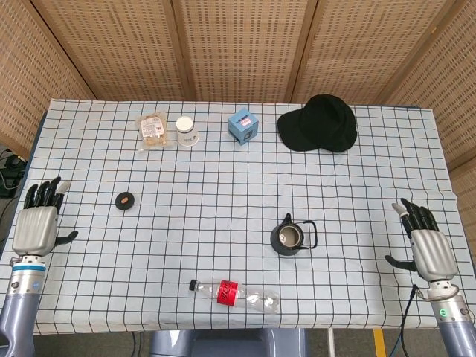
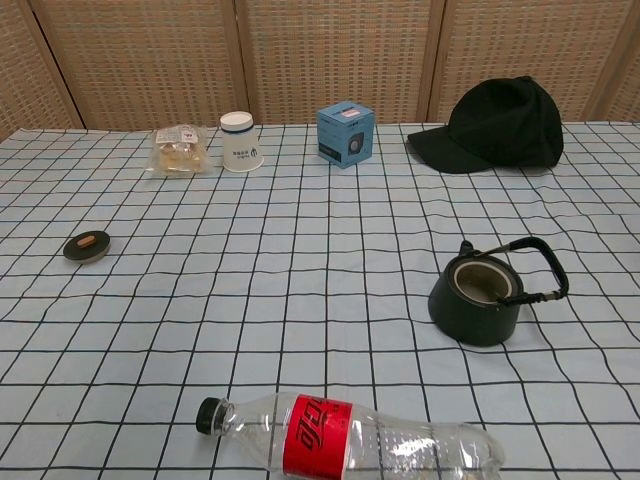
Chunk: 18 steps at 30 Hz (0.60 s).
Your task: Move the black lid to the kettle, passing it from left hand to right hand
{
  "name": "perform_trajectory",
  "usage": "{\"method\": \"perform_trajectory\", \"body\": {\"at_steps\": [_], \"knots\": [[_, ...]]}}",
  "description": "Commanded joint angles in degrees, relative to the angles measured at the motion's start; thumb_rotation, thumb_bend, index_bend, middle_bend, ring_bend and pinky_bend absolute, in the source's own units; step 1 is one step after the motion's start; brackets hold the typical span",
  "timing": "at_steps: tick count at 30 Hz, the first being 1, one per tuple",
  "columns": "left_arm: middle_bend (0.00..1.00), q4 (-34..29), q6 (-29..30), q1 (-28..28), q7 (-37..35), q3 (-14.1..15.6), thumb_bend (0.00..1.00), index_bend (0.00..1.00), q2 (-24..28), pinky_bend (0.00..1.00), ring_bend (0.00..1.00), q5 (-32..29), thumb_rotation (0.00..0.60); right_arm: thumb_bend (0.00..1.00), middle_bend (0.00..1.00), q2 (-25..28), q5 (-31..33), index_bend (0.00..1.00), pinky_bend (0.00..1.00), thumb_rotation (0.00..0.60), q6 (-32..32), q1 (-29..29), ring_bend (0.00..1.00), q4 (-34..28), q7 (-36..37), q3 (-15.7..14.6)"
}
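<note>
The small black lid (image 1: 125,199) lies flat on the checked cloth at the left; the chest view shows a reddish centre on the lid (image 2: 86,245). The dark kettle (image 1: 289,237) stands uncovered right of centre, its handle tipped to the right, and the kettle (image 2: 480,296) shows an empty inside in the chest view. My left hand (image 1: 37,224) hovers at the table's left edge, fingers spread, holding nothing, well left of the lid. My right hand (image 1: 428,245) is at the right edge, fingers apart and empty, far right of the kettle. Neither hand shows in the chest view.
A clear plastic bottle (image 1: 236,293) with a red label lies on its side near the front edge. Along the back stand a snack bag (image 1: 153,129), a white cup (image 1: 187,131), a blue box (image 1: 242,124) and a black cap (image 1: 320,123).
</note>
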Motion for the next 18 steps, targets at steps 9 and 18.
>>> {"method": "perform_trajectory", "body": {"at_steps": [9,18], "knots": [[0.00,10.27,-13.68,-7.41,3.67,-2.90,0.10,0.16,-2.58,0.00,0.00,-9.16,0.600,0.23,0.00,0.70,-0.18,0.09,0.00,0.600,0.14,-0.13,0.00,0.22,1.94,0.18],[0.00,16.08,-20.83,-11.97,5.10,-3.92,0.10,0.17,-4.68,0.00,0.00,-13.67,0.600,0.23,0.00,0.72,-0.30,0.09,0.00,0.600,0.18,-0.14,0.00,0.12,1.95,0.13]]}}
